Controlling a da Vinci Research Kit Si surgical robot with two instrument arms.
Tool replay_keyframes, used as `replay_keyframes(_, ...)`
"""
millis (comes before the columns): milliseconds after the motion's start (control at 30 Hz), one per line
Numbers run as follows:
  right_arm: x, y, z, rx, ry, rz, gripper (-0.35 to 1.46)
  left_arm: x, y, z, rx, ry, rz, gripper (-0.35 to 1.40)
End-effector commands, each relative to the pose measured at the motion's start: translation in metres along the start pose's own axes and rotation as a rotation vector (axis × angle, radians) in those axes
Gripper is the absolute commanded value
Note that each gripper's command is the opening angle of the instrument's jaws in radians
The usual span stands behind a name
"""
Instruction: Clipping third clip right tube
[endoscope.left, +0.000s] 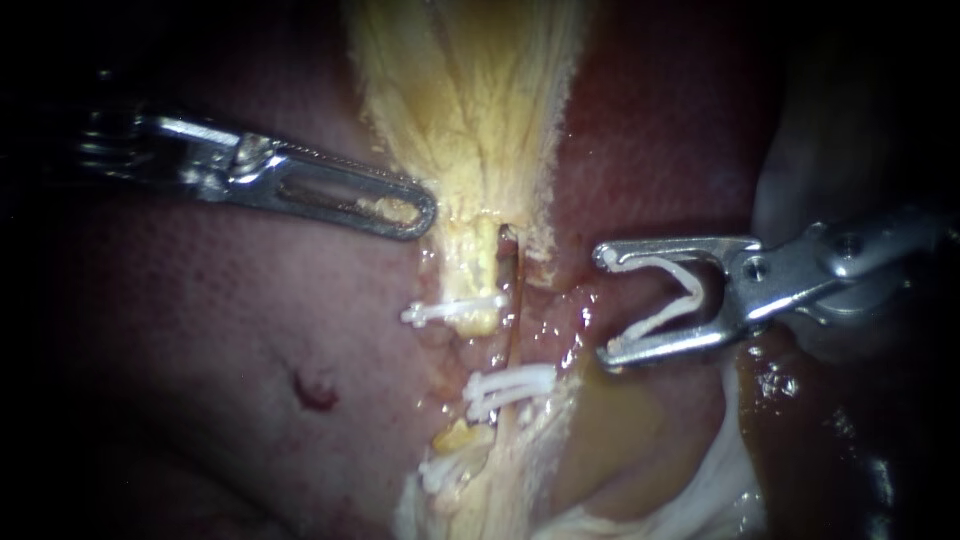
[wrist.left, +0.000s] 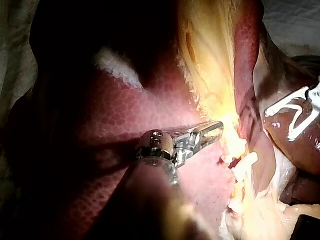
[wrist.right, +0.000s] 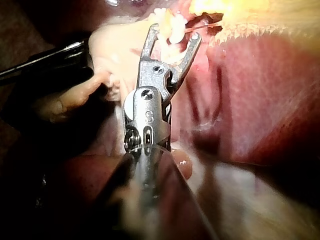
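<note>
The thin brown right tube (endoscope.left: 516, 300) runs down beside the yellow left tube (endoscope.left: 478, 270). One white clip (endoscope.left: 455, 312) crosses the left tube. Two white clips (endoscope.left: 508, 386) lie lower on the strands, with more clip material (endoscope.left: 447, 468) below. My right instrument (endoscope.left: 603, 305) stands apart, right of the tubes. Its jaws stand wide and carry a white V-shaped clip (endoscope.left: 672, 300) (wrist.left: 295, 114) between them, with no tube inside. In the right wrist view its jaws (wrist.right: 175, 32) point at the clipped tissue. My left instrument (endoscope.left: 400, 210) (wrist.left: 212, 131) is shut, tip against the yellow gallbladder (endoscope.left: 470, 100) edge.
Red-brown liver (endoscope.left: 250, 330) surrounds the tubes, with a small dark red spot (endoscope.left: 315, 390) on the left. Yellowish fluid (endoscope.left: 600, 420) pools under the right instrument. Pale stringy tissue (endoscope.left: 710, 490) lies at the lower right.
</note>
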Motion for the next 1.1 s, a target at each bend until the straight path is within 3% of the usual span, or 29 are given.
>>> replay_keyframes(33, 0.0000, 0.0000, 0.0000, 0.000, 0.000, 0.000, 0.50, 0.0000, 0.0000, -0.0002, 0.001, 0.000, 0.000, -0.35)
replay_keyframes(233, -0.0001, 0.0000, 0.0001, -0.003, -0.001, 0.000, 0.50, -0.0005, -0.0003, -0.0018, 0.008, 0.005, -0.003, -0.35)
replay_keyframes(600, 0.0000, 0.0000, 0.0002, 0.002, 0.000, 0.000, 0.50, -0.0017, -0.0006, -0.0086, -0.022, -0.024, -0.014, -0.35)
replay_keyframes(1100, -0.0002, 0.0002, 0.0040, 0.021, 0.003, -0.012, 0.50, -0.0017, -0.0006, -0.0089, -0.022, -0.027, -0.016, -0.35)
